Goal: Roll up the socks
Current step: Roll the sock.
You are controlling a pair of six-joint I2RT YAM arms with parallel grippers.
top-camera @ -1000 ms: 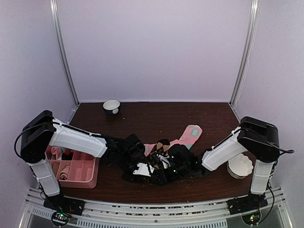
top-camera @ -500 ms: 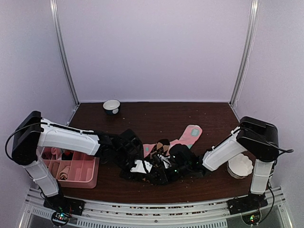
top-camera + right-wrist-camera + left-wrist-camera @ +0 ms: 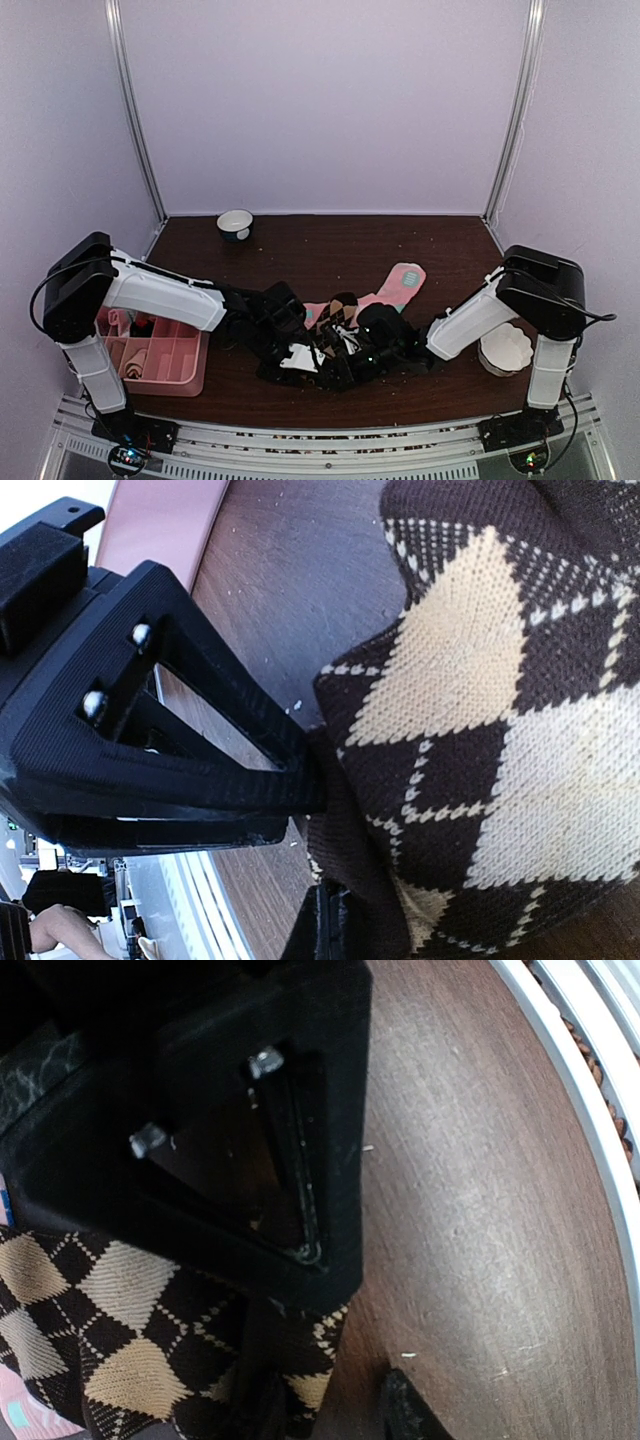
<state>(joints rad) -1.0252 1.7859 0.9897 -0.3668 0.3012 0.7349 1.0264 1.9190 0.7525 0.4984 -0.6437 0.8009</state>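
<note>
Where argyle sock ends, bare table reaches rail.

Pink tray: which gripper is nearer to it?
Left. The left gripper sits to the right of the tray, by the argyle sock; the right gripper is further right still.

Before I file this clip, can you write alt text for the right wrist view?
The right gripper, shut, pinches the folded edge of a brown, tan and black argyle sock that fills the right half of the close-up. Dark wooden table shows behind, with a pink edge at the top left.
</note>
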